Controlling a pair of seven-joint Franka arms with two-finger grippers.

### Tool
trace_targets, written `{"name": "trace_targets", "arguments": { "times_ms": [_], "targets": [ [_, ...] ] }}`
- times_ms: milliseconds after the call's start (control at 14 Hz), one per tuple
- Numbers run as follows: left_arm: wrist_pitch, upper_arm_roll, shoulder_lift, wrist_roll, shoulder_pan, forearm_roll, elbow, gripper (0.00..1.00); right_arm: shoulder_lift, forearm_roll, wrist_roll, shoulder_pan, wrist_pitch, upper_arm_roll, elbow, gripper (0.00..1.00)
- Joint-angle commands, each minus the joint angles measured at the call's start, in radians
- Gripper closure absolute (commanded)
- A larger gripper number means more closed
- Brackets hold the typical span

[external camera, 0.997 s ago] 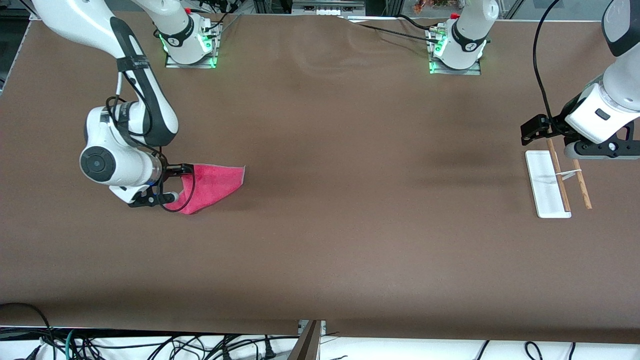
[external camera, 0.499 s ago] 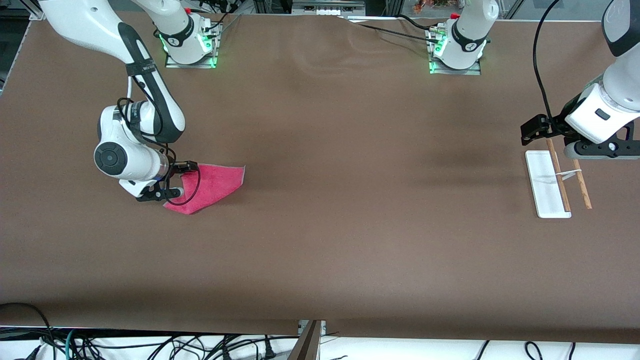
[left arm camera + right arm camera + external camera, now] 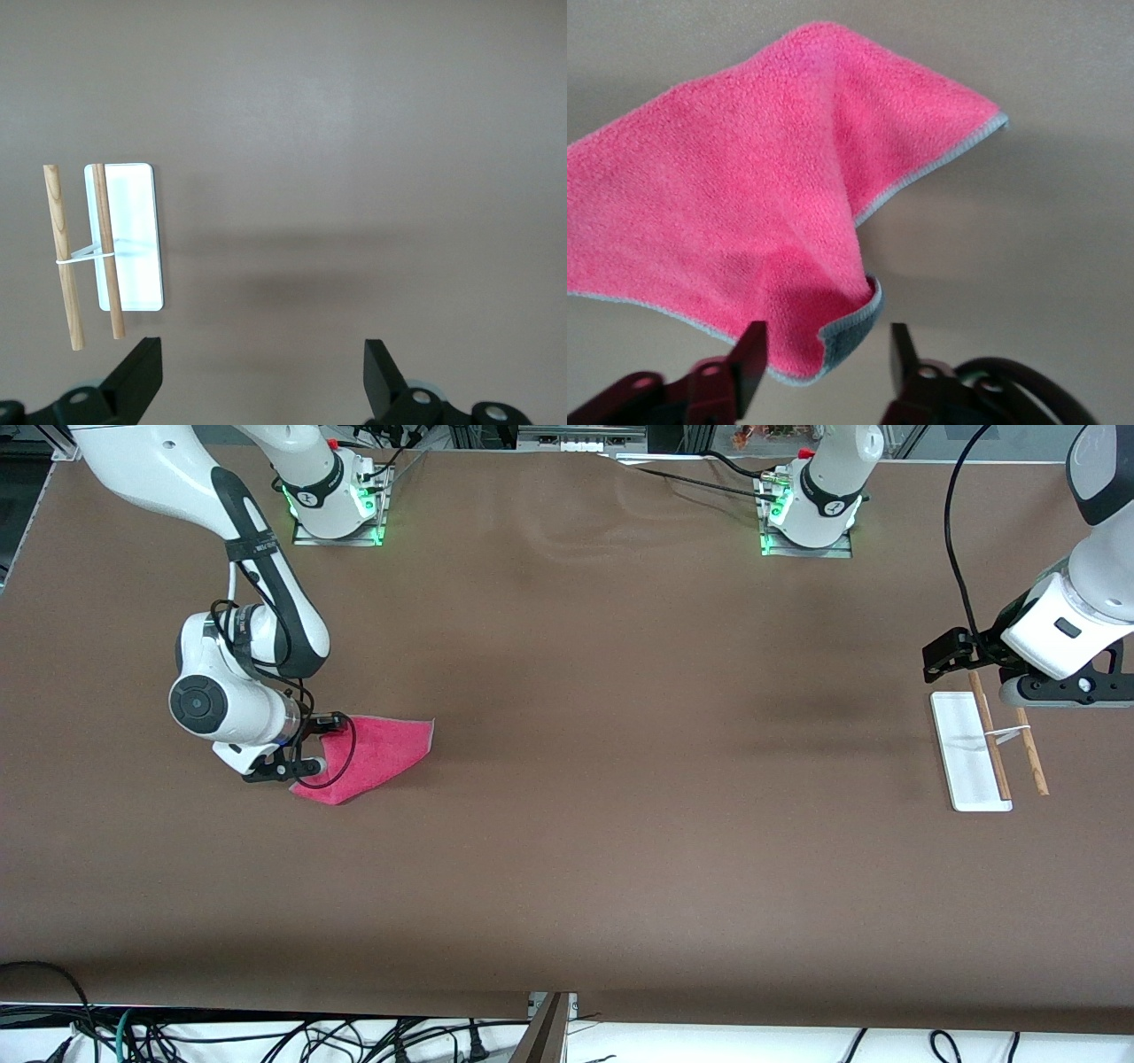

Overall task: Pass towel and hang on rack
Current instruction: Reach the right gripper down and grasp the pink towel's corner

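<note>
Your right gripper [image 3: 824, 354] hovers just above the table surface, its fingers [image 3: 750, 354] partly apart either side of a raised fold of the bright pink-red fuzzy towel [image 3: 372, 755]; no firm pinch visible yet. Towel lies rumpled at the right arm's end, long axis running from the gripper toward the table's middle. Left gripper [image 3: 261, 376] waits wide apart and holding nothing, over the white-based, wooden-rod rack [image 3: 983, 748]. Pickup, pass and hanging all remain.
</note>
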Motion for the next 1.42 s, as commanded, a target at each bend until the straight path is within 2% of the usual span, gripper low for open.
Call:
{"name": "trace_targets", "arguments": {
  "times_ms": [0,142,285,356,712,997,1353],
  "targets": [
    [0.004,-0.003,-0.022,0.001,0.004,0.012,-0.022,0.00,-0.013,0.005,0.011,-0.002,0.018,0.000,-0.022,0.58],
    [0.004,-0.003,-0.022,0.001,0.004,0.012,-0.022,0.00,-0.013,0.005,0.011,-0.002,0.019,0.000,-0.024,0.76],
    [0.004,-0.003,-0.022,0.001,0.004,0.012,-0.022,0.00,-0.013,0.005,0.011,-0.004,0.018,0.000,-0.022,0.97],
    [0.004,-0.003,-0.022,0.001,0.004,0.012,-0.022,0.00,-0.013,0.005,0.011,-0.007,0.018,0.000,-0.022,1.00],
    [-0.008,-0.001,-0.022,0.001,0.004,0.012,-0.022,0.00,-0.026,0.005,0.004,-0.006,-0.020,0.001,0.022,1.00],
    [-0.012,-0.001,-0.022,0.000,0.004,0.010,-0.022,0.00,-0.031,0.003,0.029,0.008,-0.284,0.009,0.239,1.00],
    [-0.012,-0.001,-0.017,0.001,0.004,0.010,-0.019,0.00,-0.022,0.017,0.113,0.091,-0.535,0.011,0.508,1.00]
  ]
}}
